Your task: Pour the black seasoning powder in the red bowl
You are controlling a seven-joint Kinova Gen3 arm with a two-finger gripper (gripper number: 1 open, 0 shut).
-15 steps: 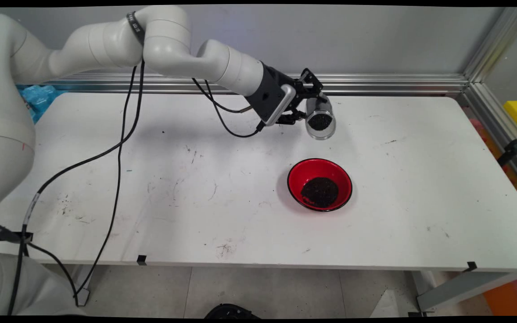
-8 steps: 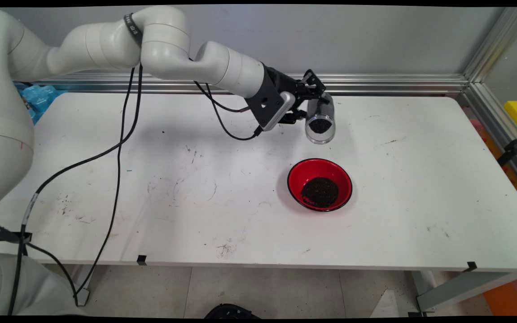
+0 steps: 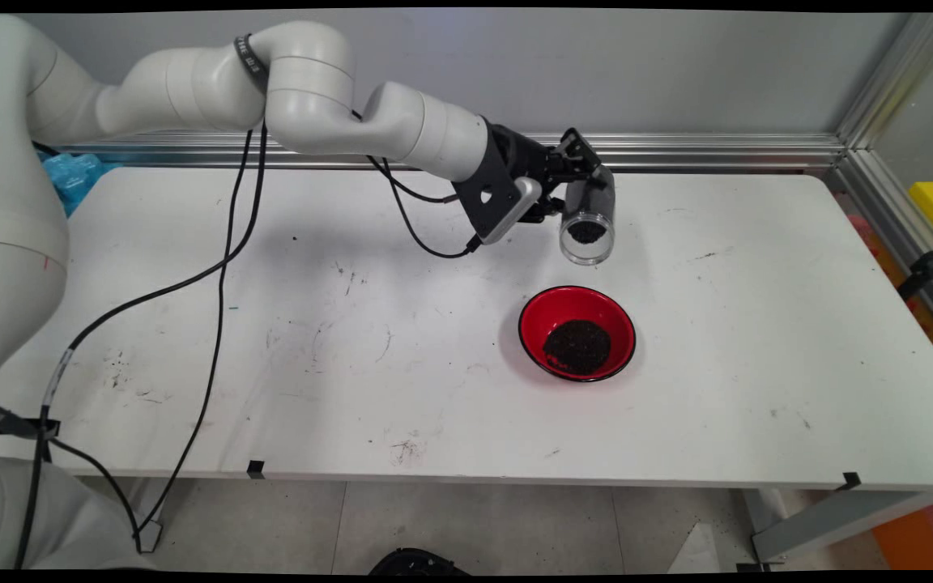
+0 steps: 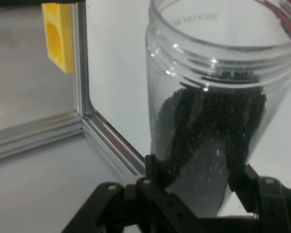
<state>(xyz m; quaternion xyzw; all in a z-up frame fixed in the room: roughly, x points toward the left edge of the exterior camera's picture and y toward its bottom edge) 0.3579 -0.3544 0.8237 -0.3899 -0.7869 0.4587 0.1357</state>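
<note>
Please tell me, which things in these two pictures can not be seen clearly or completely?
- Main view: the claw is shut on the clear jar, but the jar hides the far finger.
- Hand view: the jar's mouth is cut off by the top edge.
- Hand view: the red bowl shows only as a sliver at the edge.
- Main view: what the dark grains are is too small to tell.

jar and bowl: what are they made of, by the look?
Jar: clear plastic, probably; see-through wall with moulded screw threads at the mouth, dark granules visible inside. Glass can't be ruled out. Held tilted in the pincer.
Bowl: glossy red with a black rim; plastic or lacquer, can't tell which.
</note>
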